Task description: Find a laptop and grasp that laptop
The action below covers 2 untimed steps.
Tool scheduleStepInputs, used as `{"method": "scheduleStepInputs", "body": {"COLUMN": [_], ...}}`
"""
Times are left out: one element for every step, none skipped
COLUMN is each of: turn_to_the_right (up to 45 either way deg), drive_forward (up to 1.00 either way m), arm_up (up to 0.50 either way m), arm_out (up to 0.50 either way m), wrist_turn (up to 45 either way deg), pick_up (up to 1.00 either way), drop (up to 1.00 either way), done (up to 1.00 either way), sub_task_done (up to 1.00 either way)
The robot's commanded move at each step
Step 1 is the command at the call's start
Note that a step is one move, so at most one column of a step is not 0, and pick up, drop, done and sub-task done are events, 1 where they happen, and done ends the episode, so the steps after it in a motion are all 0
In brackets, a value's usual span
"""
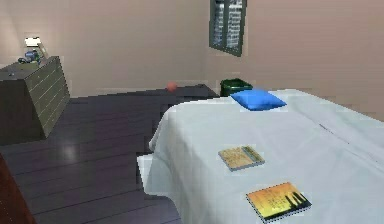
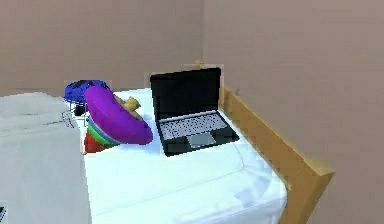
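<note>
Laptop (image 2: 193, 112) located: on bed (image 2: 170, 185), lid up, screen twd robot, near wooden bed frame (image 2: 292, 168). Long axis runs across arm side view, slightly skewed. Purple object (image 2: 118, 118) just beside it, on view's left. Pincer state: cannot tell. Judgement: laptop lies out on arm's reach side, so extend pincer twd its front edge, clear of purple object.

- No text, number or sign can be read in either view.
- Book (image 1: 277, 200) cover, on bed (image 1: 330, 140): print too small to read.
- Laptop (image 2: 190, 110) keys: markings not resolvable.
</note>
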Motion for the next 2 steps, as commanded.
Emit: {"method": "scheduleStepInputs", "body": {"turn_to_the_right": [0.0,0.0], "drive_forward": [0.0,0.0], "arm_up": [0.5,0.36], "arm_out": [0.0,0.0], "wrist_turn": [0.0,0.0], "pick_up": [0.0,0.0], "drop": [0.0,0.0], "done": [0.0,0.0], "sub_task_done": [0.0,0.0]}}
